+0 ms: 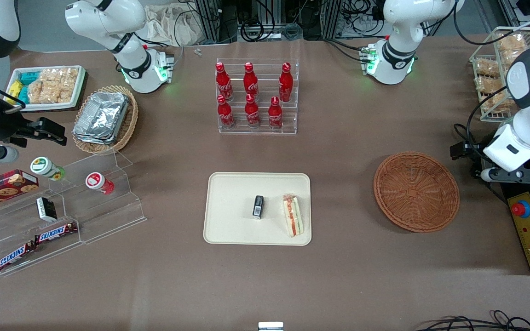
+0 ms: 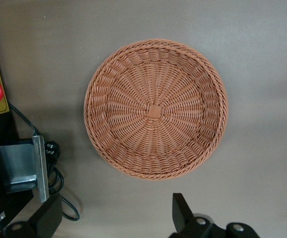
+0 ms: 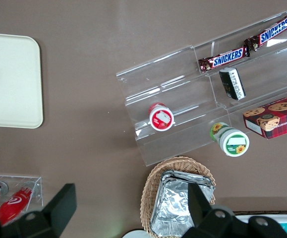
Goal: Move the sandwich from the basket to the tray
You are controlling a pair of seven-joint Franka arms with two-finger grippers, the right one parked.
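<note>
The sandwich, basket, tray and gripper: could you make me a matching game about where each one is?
1 sandwich
2 basket
3 tray
4 gripper

a holds nothing
b lies on the tray
c open, above the table beside the basket
d carries a small black object too

Pairs: 1-b, 2-a, 3-d, 4-c

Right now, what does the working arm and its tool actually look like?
The working left arm is glossy white with rounded, bulbous joints, a dark grey cap on one joint and black cables trailing from its wrist. Its tool, above the table beside the round reddish-brown woven wicker basket, has two black angular fingers set wide apart.
</note>
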